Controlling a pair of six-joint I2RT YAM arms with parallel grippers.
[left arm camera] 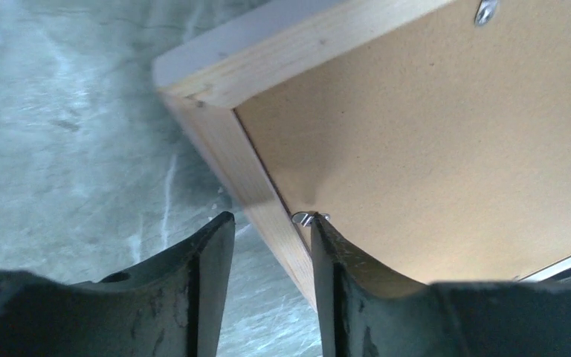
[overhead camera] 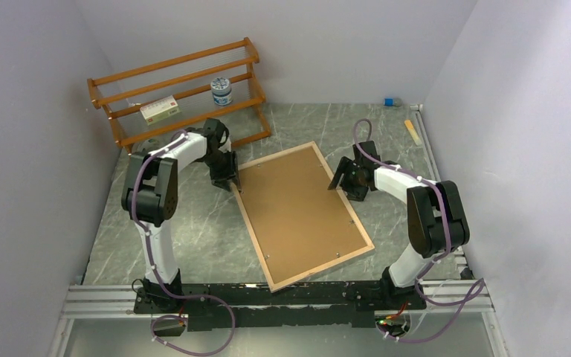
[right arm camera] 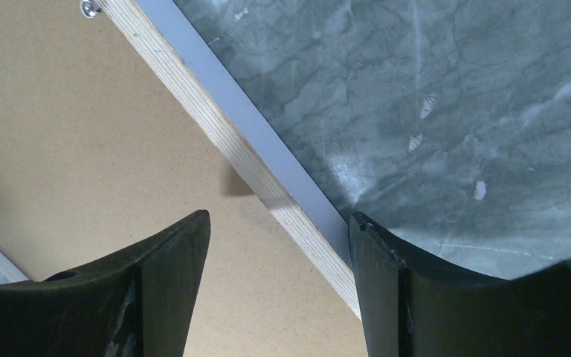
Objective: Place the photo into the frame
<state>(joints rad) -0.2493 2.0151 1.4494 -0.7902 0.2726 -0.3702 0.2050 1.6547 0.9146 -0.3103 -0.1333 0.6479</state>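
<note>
The frame (overhead camera: 320, 264) lies face down and askew on the marbled table, its pale wood rim around a brown hardboard backing (overhead camera: 297, 204). No photo shows in any view. My left gripper (overhead camera: 227, 178) is at the frame's far-left corner, open. In the left wrist view its jaws (left arm camera: 271, 219) straddle the rim (left arm camera: 223, 141), and the right fingertip touches a small metal tab (left arm camera: 305, 218) at the backing's edge. My right gripper (overhead camera: 342, 178) is open astride the right rim (right arm camera: 215, 134). One finger hangs over the backing (right arm camera: 82, 149), the other outside the rim, the gripper (right arm camera: 280, 216) gripping nothing.
An orange-brown slatted rack (overhead camera: 178, 89) stands at the back left, holding a round tin (overhead camera: 221, 91) and a small box (overhead camera: 158, 110). A blue item (overhead camera: 390, 101) and a yellow strip (overhead camera: 413, 132) lie by the right wall. The frame's near corner (overhead camera: 282, 286) reaches the rail.
</note>
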